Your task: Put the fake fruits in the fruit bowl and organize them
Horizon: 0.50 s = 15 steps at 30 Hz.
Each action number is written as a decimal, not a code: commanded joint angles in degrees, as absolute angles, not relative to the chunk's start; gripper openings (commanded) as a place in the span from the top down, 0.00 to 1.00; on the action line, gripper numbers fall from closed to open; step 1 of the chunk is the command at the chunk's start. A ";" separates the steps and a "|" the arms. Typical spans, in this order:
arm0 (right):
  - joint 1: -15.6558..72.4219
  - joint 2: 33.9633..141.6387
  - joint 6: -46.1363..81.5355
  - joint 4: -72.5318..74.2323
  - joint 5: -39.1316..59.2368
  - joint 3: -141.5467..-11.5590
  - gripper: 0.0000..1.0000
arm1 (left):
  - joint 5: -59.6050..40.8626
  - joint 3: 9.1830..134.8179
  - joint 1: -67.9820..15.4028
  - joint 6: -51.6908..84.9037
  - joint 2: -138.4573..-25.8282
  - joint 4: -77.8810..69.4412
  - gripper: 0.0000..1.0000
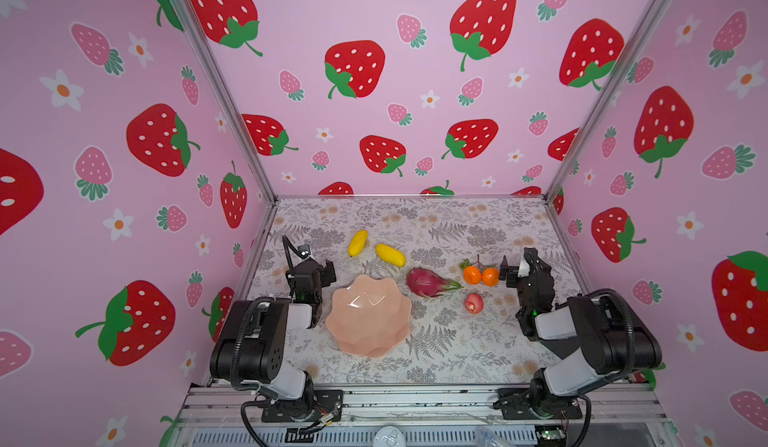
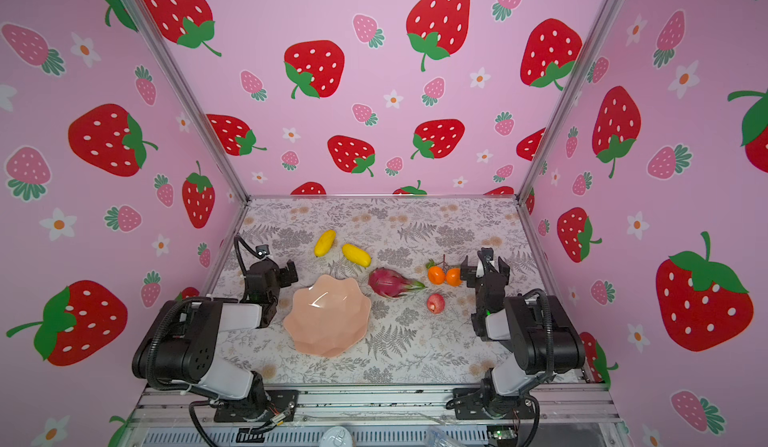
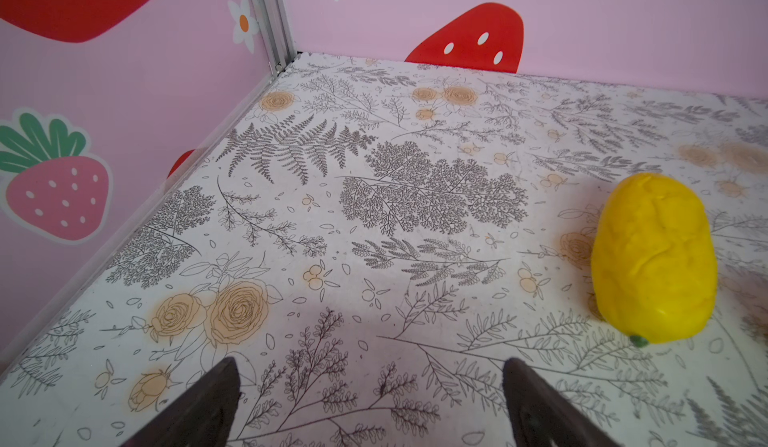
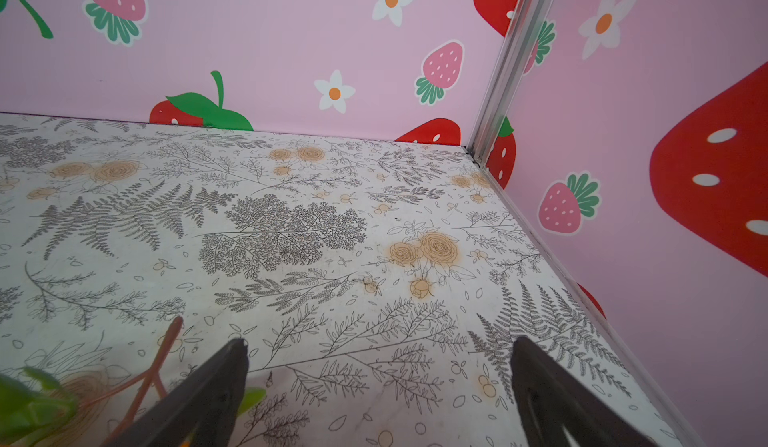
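Glossy wavy-rimmed bowl [image 1: 368, 328] near oval dragon fruit [image 1: 424, 282] and lumpy yellow fruit [image 3: 652, 258]

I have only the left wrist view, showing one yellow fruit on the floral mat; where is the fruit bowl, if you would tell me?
Observer: The fruit bowl sits just right of the left hand, and it holds no fruit.
Operator: Is there another yellow fruit?
Observer: Yes, a second yellow fruit lies right of the yellow fruit you see, apart from it.
Operator: And the right hand?
Observer: The right hand is open, close beside the joined oranges.
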<state>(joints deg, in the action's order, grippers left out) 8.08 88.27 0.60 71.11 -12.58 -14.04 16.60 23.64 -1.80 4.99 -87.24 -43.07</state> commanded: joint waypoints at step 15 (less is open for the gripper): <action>21.21 77.92 -9.00 26.31 32.01 -34.93 0.01 | -7.42 58.66 -21.06 9.11 -77.37 14.01 0.01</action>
<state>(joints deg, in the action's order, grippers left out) 20.14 76.03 -2.46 34.89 16.95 -34.79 5.04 54.87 -16.58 9.45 -77.54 -0.99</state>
